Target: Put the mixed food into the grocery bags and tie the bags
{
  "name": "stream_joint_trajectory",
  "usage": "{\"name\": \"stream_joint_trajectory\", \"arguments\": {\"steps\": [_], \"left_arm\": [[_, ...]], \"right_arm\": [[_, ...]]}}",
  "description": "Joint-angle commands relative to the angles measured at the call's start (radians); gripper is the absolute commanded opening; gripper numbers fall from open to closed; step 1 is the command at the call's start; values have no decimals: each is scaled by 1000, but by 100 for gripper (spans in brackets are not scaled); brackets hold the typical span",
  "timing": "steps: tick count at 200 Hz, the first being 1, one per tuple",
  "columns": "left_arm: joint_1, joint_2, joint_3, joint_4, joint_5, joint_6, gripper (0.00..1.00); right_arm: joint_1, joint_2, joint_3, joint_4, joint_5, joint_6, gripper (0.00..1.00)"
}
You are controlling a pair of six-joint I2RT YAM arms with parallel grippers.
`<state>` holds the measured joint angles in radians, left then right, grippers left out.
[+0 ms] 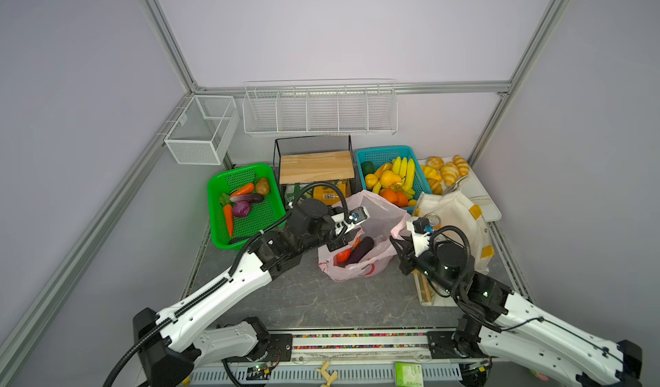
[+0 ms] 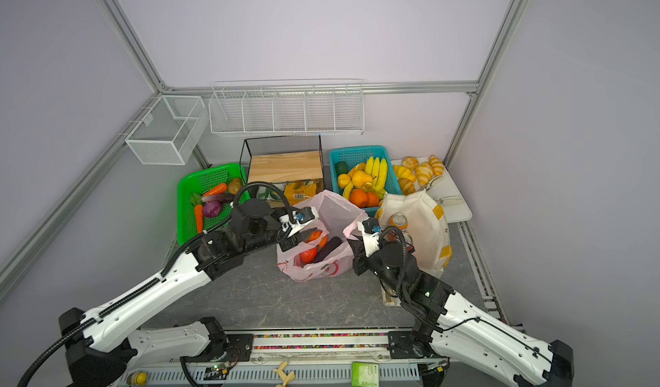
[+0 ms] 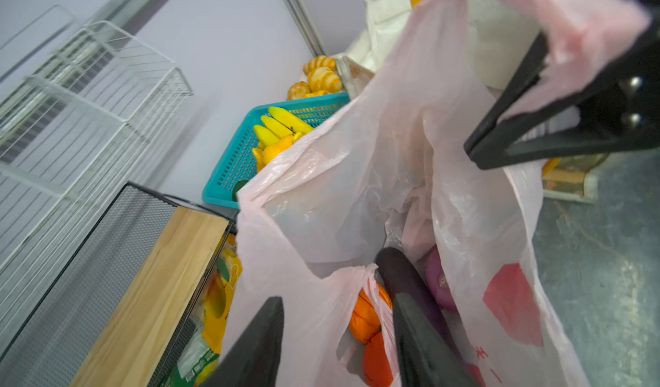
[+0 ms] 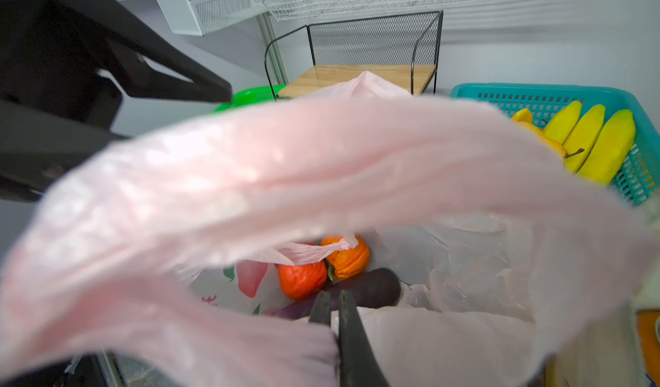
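The pink plastic grocery bag (image 1: 371,210) (image 2: 335,206) stands open mid-table. Inside lie a red tomato (image 4: 301,281), an orange round vegetable (image 4: 348,256), a dark purple one (image 4: 371,288) and a rounder purple one (image 3: 437,281). My left gripper (image 1: 344,242) (image 3: 337,303) is at the bag's left rim, its jaws apart with a strip of pink film between them. My right gripper (image 1: 394,240) (image 4: 332,297) is shut on the bag's right handle, holding it up. The cream tote (image 1: 457,217) sits behind the right arm, with an orange can (image 2: 398,220) in its mouth.
A green basket (image 1: 246,238) of toy vegetables stands left of the bag. Behind it are a black wire shelf with a wooden board (image 1: 316,165), a teal basket (image 1: 384,151) of bananas and oranges, and croissants (image 1: 446,170) on a white tray. White wire racks (image 1: 319,110) hang on the wall.
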<state>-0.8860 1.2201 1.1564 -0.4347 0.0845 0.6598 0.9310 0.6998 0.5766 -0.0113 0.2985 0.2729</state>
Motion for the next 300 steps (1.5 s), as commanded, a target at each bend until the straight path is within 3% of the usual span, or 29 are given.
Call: {"name": "stream_joint_trajectory", "arguments": {"steps": [1, 33, 61, 157, 237, 254, 300], "left_arm": [[-8, 109, 114, -173, 39, 247, 51], [-38, 273, 285, -353, 0, 391, 54], [-48, 360, 370, -417, -50, 440, 55], [-100, 514, 387, -402, -319, 618, 62], [-110, 661, 463, -530, -544, 660, 54], [-109, 680, 465, -534, -574, 648, 45], [-108, 616, 464, -454, -521, 596, 2]], "right_arm": [[-4, -45, -51, 90, 25, 56, 10], [-4, -121, -105, 127, 54, 81, 10], [-5, -166, -122, 123, 77, 79, 10], [-5, -107, -102, 160, 51, 69, 9], [-5, -103, -93, 159, 45, 65, 9], [-5, -97, -92, 161, 41, 65, 9], [-4, -107, -83, 139, 54, 58, 9]]}}
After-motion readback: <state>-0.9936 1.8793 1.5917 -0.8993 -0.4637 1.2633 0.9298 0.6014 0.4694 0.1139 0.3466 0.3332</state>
